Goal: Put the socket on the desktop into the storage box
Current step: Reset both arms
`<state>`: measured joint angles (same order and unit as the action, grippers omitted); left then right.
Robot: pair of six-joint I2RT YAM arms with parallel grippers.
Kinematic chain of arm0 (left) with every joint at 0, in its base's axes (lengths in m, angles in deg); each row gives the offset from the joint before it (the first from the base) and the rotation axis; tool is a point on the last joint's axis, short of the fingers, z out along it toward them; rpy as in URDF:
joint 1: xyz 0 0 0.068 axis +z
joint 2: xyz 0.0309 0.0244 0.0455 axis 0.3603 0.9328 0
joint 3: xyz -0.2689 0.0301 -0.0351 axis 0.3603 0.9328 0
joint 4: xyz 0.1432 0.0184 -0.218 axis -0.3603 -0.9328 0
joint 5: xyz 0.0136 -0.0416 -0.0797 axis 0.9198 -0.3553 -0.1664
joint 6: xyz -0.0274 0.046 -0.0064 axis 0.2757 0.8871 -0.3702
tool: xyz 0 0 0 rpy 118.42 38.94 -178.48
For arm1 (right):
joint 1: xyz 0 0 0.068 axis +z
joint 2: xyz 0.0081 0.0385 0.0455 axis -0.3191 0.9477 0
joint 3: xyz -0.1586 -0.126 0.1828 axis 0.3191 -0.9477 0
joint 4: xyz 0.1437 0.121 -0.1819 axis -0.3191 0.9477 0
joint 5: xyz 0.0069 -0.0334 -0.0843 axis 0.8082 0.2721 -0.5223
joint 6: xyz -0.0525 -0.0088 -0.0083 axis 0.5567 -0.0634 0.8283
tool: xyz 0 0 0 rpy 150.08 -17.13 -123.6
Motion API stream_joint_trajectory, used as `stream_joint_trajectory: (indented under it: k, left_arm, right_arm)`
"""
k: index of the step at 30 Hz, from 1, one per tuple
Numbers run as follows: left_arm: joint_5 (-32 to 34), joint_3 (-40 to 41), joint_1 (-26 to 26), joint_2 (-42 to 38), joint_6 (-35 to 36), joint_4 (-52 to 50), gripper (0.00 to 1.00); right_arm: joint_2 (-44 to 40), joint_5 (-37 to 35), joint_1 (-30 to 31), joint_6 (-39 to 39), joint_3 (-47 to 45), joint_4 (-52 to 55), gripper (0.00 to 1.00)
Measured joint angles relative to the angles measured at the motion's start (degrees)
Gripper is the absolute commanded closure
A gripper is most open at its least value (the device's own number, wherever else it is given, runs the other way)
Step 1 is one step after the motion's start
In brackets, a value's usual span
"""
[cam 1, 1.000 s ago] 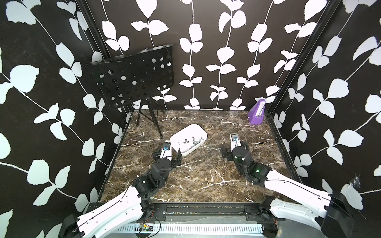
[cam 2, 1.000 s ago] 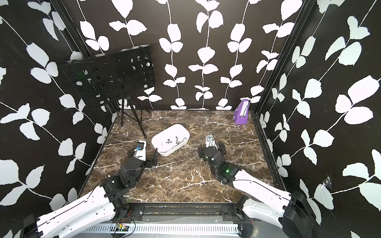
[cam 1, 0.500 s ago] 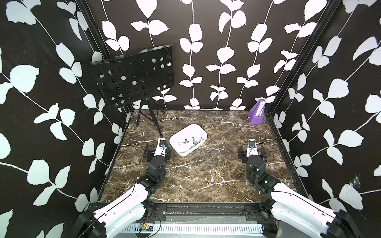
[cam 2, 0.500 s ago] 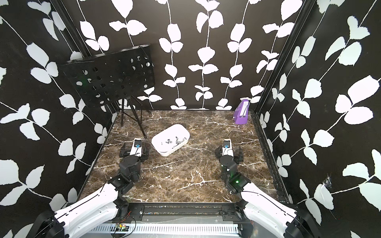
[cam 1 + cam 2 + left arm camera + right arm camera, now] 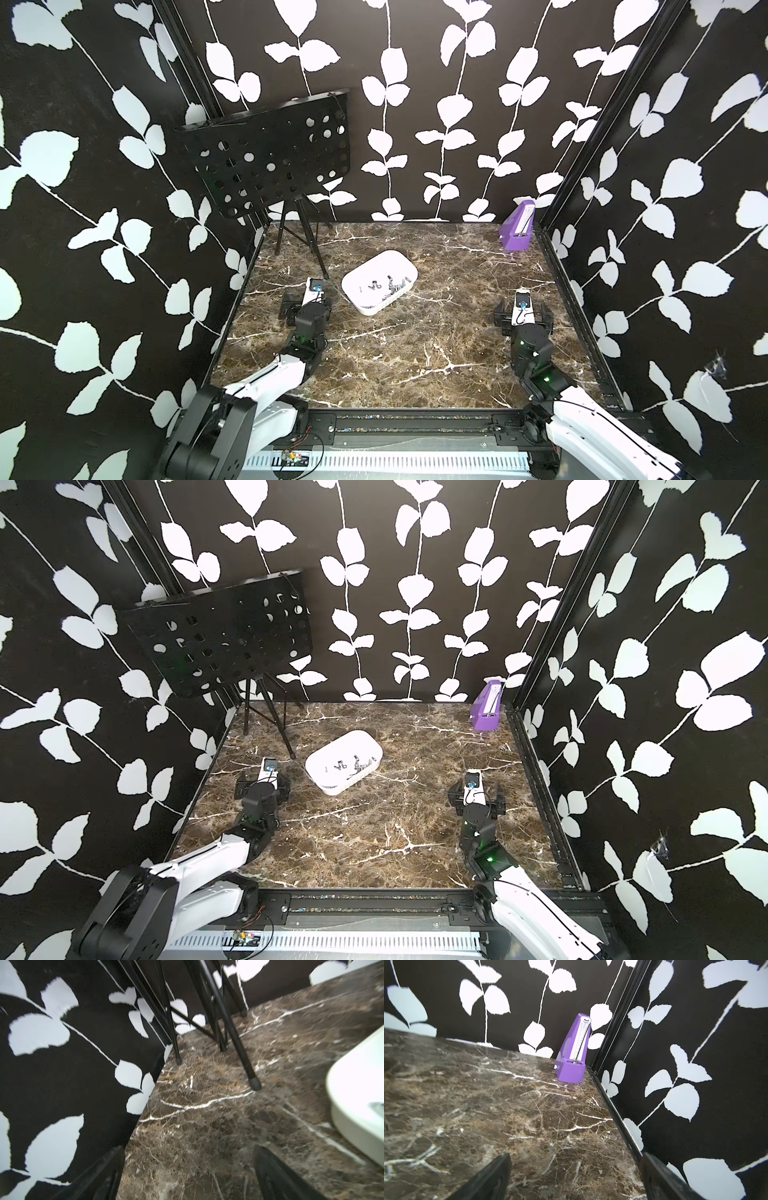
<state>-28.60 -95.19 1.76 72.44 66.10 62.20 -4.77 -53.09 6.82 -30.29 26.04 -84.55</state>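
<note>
both arms stretch forward and low, well apart, left gripper [image 5: 189, 1148] and right gripper [image 5: 576, 1155] spread wide, empty.

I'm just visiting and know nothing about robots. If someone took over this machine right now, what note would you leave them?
Left gripper: open, empty, over the desktop beside the storage box.
Right gripper: open, empty, near the desktop's right edge.
Sockets: small metal pieces lie inside the storage box.
Done: no loose socket shows on the desktop.
To do: likely nothing; scan the desktop for strays.
</note>
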Motion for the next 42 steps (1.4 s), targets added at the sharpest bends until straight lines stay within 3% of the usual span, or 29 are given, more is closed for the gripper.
stream_joint_trajectory:
  k: [11,18,22,42]
  left_arm:
    - [-1.49,-0.72,2.21,8.0,-0.33,6.32,0.01]
    - [-7.17,-2.16,5.01,13.4,-1.6,12.22,0.01]
    - [-10.01,-3.02,6.73,20.96,-2.12,19.96,0.01]
    - [-19.85,-10.32,12.83,21.88,-6.8,11.76,0.01]
  right_arm:
    - [14.36,8.83,-9.11,-1.46,-0.07,-3.41,0.0]
    - [18.71,13.81,-12.46,-2.58,-0.04,-7.13,0.0]
    - [22.47,16.33,-14.67,-3.02,0.2,-9.88,0.0]
    - [42.69,29.11,-20.44,-3.34,9.94,-20.35,0.0]
